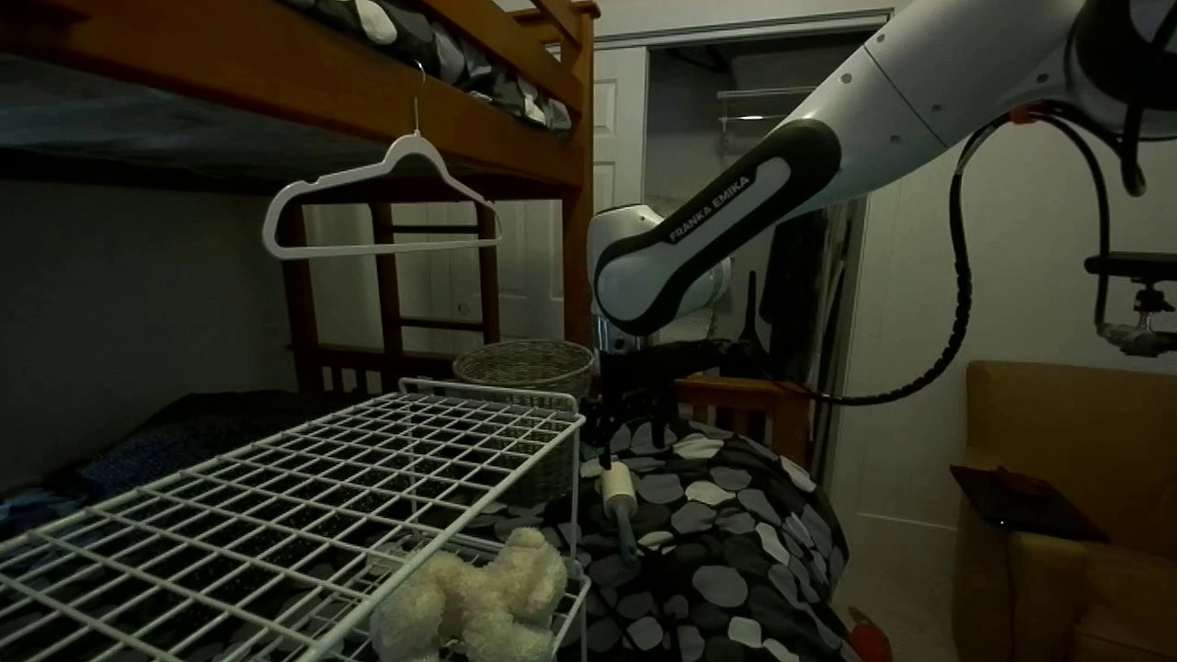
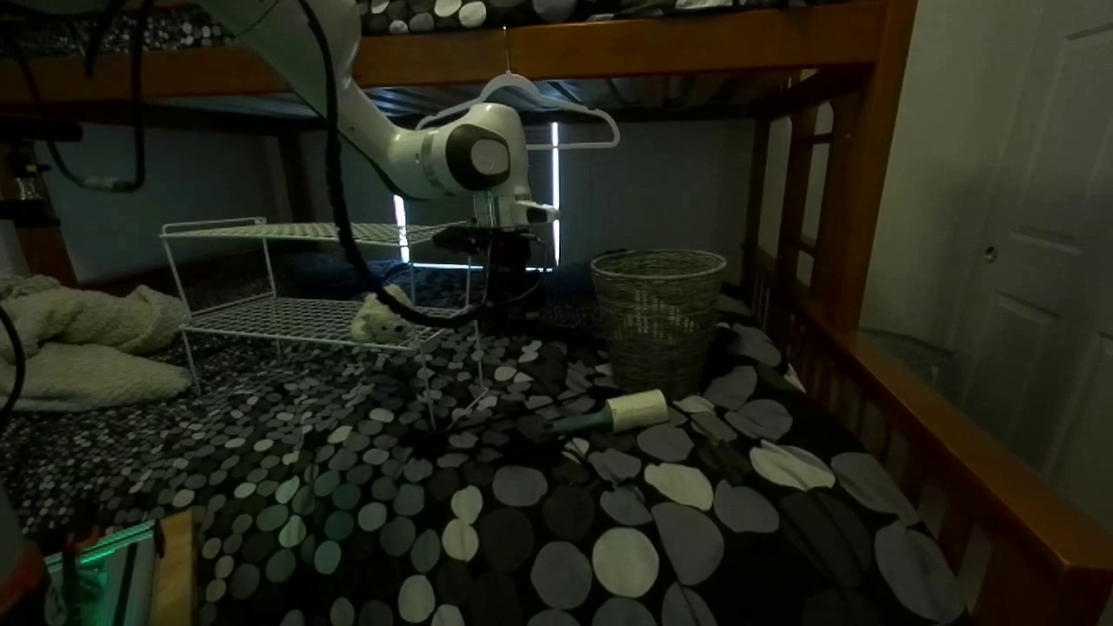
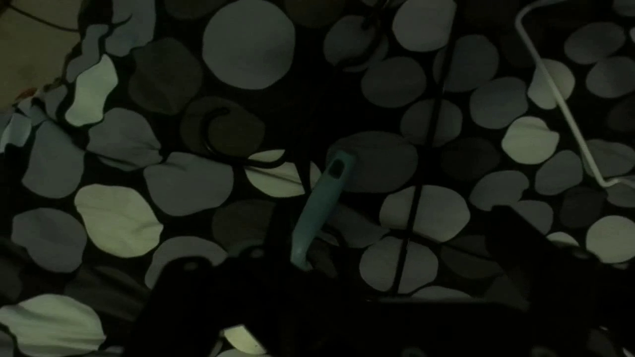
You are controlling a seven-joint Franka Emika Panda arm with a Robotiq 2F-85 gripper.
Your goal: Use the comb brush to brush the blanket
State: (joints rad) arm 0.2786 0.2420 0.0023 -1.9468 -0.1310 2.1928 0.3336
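Comb brush (image 1: 622, 507), a cream roller on a smooth teal handle, lies on the creased, dotted blanket (image 2: 556, 522) near the woven basket (image 2: 658, 313). Beneath the wide-spread, empty pincer (image 3: 392, 215), its handle slants toward the wrist view's left-hand finger; closing should pinch across that long axis.

Beside the wire rack (image 2: 296, 320), the comb brush (image 3: 321, 213) loses most or all of its roller end behind the gripper (image 3: 389, 218) in the wrist view. In an exterior view the bottom edge cuts off the plush animal (image 1: 478, 598) on the rack's lower shelf, the rack's mesh partly screens the wicker basket (image 1: 524, 368), and a red thing (image 1: 869, 641) well apart from the rack shows too little to name.
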